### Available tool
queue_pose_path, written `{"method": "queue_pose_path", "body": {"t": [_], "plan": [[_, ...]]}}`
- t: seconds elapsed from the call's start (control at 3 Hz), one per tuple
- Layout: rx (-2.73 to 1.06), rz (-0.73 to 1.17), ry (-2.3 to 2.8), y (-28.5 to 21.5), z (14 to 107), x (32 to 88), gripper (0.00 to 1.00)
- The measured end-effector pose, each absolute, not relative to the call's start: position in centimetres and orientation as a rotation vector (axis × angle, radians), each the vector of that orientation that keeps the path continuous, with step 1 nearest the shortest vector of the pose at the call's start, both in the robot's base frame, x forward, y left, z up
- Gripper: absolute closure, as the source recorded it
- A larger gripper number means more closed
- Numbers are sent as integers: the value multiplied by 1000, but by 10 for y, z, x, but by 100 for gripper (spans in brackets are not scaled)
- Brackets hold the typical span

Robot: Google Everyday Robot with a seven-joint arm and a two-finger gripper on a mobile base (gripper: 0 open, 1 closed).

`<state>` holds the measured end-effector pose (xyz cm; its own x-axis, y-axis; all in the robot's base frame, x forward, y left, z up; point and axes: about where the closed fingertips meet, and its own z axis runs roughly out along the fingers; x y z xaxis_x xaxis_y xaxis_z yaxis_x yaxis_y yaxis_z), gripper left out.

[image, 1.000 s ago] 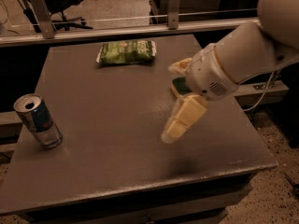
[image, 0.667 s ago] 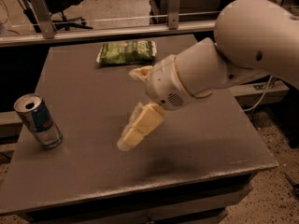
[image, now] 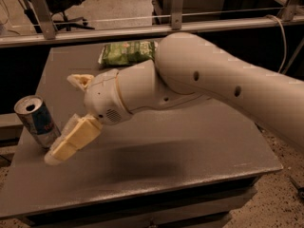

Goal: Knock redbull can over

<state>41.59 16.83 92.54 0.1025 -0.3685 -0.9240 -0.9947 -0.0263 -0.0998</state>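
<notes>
The redbull can point(image: 37, 121), silver and blue with an open pull-tab top, stands at the left edge of the grey table point(image: 190, 151). My gripper point(image: 61, 118) is right beside it on its right side, well above the table. It is open and empty. The lower cream fingertip point(image: 66, 144) shows in front of the can's base, but is well above the table. The upper fingertip point(image: 80, 80) is up and to the right of the can. My white arm point(image: 199, 80) stretches in from the right across the table.
A green snack bag point(image: 127, 52) lies at the table's far edge, partly behind my arm. A metal railing point(image: 175, 8) runs behind the table. The can is close to the table's left edge, with floor below.
My arm has swept left across the table, bringing the gripper from the middle right to the can's side. The can stands where it was.
</notes>
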Motion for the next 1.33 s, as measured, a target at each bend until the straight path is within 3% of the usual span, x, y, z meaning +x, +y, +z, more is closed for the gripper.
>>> {"method": "queue_pose_path", "body": {"t": [1.0,1.33], "plan": [[-1465,1084,1251,244,909,409,0],[-1452,1104,1226,252,903,410,18]]}}
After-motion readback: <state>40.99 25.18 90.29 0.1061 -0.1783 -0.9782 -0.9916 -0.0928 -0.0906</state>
